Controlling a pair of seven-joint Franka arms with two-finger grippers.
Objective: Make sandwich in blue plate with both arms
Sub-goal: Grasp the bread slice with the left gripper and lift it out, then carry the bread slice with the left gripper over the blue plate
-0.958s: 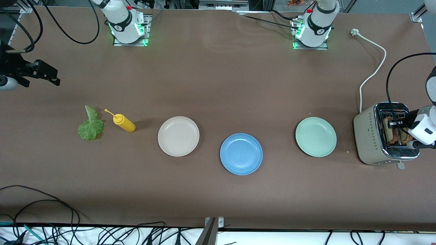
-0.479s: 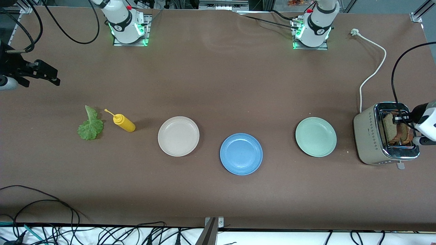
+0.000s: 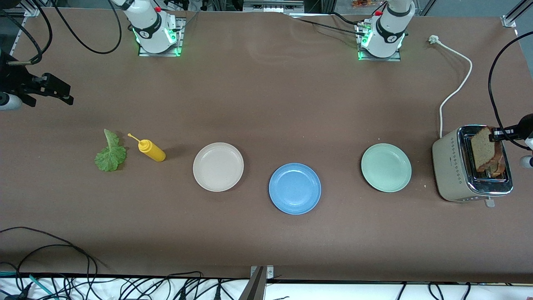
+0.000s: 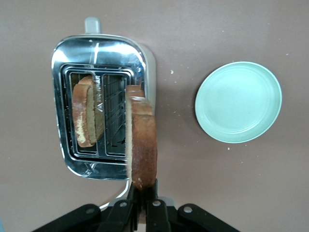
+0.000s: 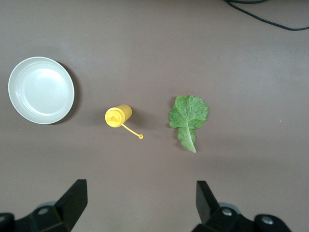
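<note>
So at the right arm's end of the table, the right gripper [image 3: 62, 95] hangs over bare table with its fingers [image 5: 72, 200] wide apart, holding nothing; that arm just waits. Under its wrist camera you get the lettuce [image 3: 110, 153] lying flat, and just beside it the yellow bottle [image 3: 151, 150] tipped on its side, nozzle pointing toward the leaf. Next along is the white plate [image 3: 218, 166], nothing on it.

Then the blue plate [image 3: 295, 188] sits about mid-table, a bit nearer the front camera than the other two plates, with no food in it yet. The green plate [image 3: 386, 167] comes after that, toward the left arm's end.

Last is the toaster [image 3: 452, 171], with its white cord [image 3: 457, 88] running off toward the bases. The left gripper [image 3: 498, 134] is over the toaster, clamped tight on the top edge of a bread slice [image 3: 482, 146]. In the left wrist view that slice [image 4: 143, 145] stands on edge, up clear of the slot it hangs over. A second slice [image 4: 85, 112] sits down in the other slot. Can't tell if the held slice touches the toaster at its lower end.
</note>
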